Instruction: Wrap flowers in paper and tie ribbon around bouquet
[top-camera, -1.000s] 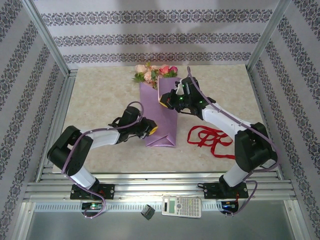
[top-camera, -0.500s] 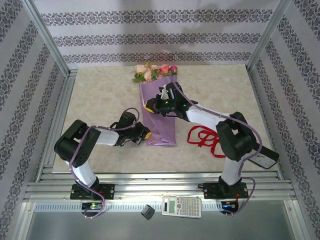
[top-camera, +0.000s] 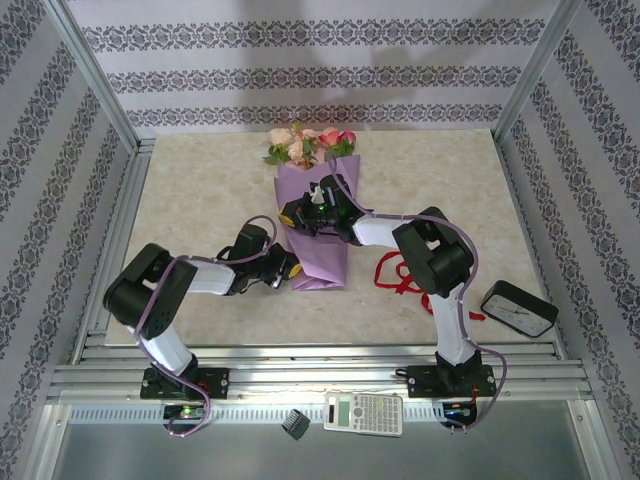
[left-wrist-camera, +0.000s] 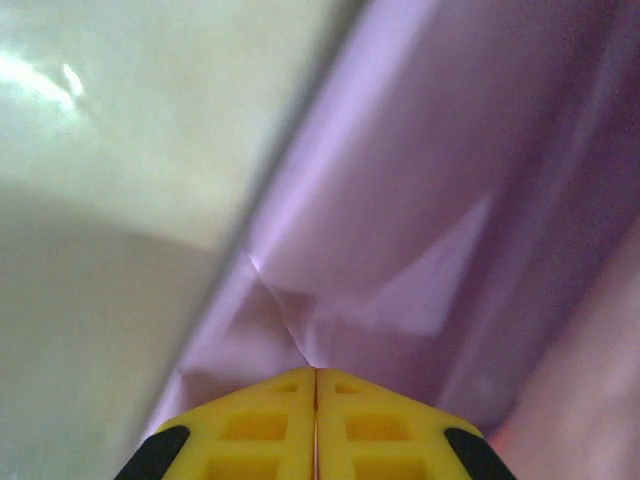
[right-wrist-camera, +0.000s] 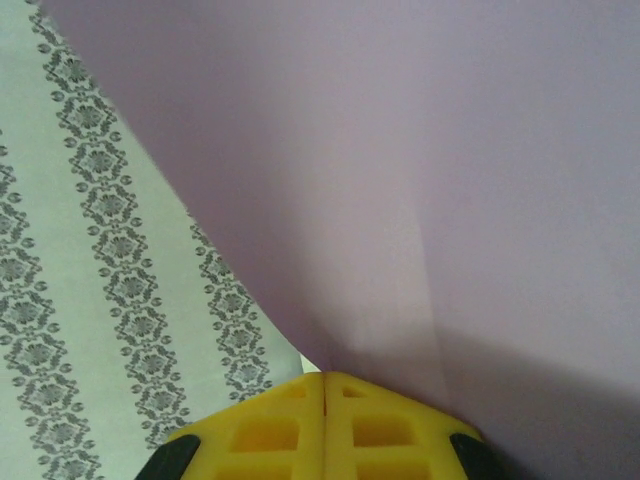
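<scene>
The flowers (top-camera: 303, 145) stick out of the far end of the purple paper (top-camera: 325, 255), which lies folded as a long cone, the bouquet, in the middle of the table. My right gripper (top-camera: 290, 213) reaches across to the cone's upper left edge, shut on a fold of paper (right-wrist-camera: 450, 150) that rises from its yellow tips (right-wrist-camera: 324, 378). My left gripper (top-camera: 291, 270) is at the cone's lower left edge, shut, with creased paper (left-wrist-camera: 420, 200) converging at its tips (left-wrist-camera: 316, 372). The red ribbon (top-camera: 405, 272) lies loose on the table to the right of the cone.
A black clock (top-camera: 517, 307) lies at the right near the front edge. A calculator (top-camera: 364, 412) and a small black clip (top-camera: 295, 424) sit on the metal shelf in front of the arm bases. Patterned walls and aluminium posts enclose the table.
My right gripper swept left across the cone, drawing the paper flap over to its left edge. My left gripper closed at the lower left edge. The clock came into view.
</scene>
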